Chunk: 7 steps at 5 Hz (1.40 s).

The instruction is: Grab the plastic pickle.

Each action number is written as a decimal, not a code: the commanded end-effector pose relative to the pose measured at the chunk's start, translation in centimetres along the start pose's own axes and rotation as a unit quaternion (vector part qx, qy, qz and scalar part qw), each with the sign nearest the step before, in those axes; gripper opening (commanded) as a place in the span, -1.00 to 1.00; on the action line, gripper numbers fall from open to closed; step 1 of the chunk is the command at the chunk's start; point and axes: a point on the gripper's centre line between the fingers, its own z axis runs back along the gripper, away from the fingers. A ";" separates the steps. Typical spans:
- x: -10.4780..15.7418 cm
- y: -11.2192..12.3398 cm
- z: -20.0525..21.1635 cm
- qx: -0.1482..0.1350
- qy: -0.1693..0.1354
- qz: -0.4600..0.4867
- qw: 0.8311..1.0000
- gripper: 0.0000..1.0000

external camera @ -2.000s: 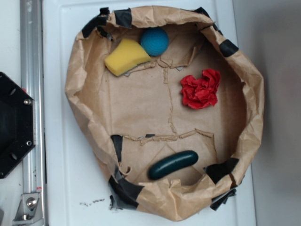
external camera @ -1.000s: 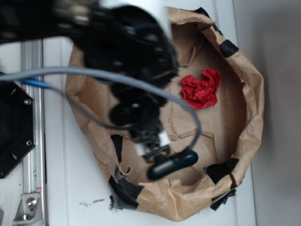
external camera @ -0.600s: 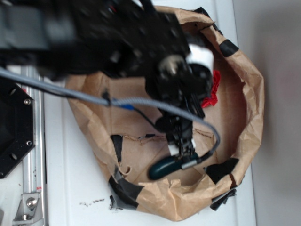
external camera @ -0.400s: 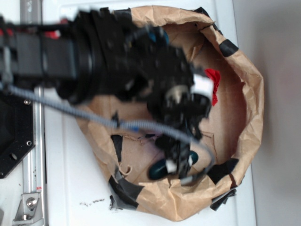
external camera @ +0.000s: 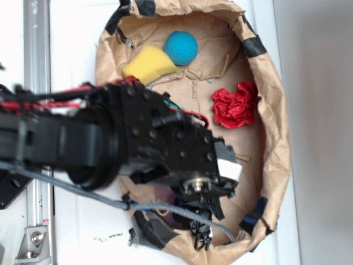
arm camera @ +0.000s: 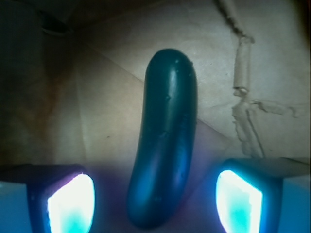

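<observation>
The black robot arm [external camera: 110,146] stretches in from the left and covers the lower left part of the crumpled brown paper bag [external camera: 273,127], which lies open like a bowl on a white surface [external camera: 71,33]. A grey cable [external camera: 165,208] loops under the arm, close behind the gripper. The gripper [external camera: 201,236] hangs at the arm's lower end, down at the bag's near rim, where strips of black tape [external camera: 149,232] patch the paper.

Well away from the gripper, at the far end of the bag, a yellow sponge [external camera: 148,65] lies just beside a blue ball [external camera: 181,48]. A crumpled red cloth [external camera: 236,105] sits beyond the gripper and a little to the right, roughly halfway up the bag.

From the wrist camera, the plastic pickle [arm camera: 164,141] lies on the brown paper straight ahead of the gripper [arm camera: 154,201], its near end reaching in between the two fingers [arm camera: 70,201]. The fingers stand spread wide, one on each side of the pickle, with paper showing in the gap on both sides, so neither touches it.
</observation>
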 end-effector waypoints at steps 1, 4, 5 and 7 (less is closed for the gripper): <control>2.3 2.0 0.0 0.047 -0.028 -0.022 0.998 -1.00; 4.1 6.5 15.7 0.110 -0.124 -0.080 0.983 -1.00; 2.9 4.6 18.2 0.132 -0.122 -0.118 0.977 -1.00; 1.9 5.6 17.2 0.147 -0.125 -0.118 0.974 -1.00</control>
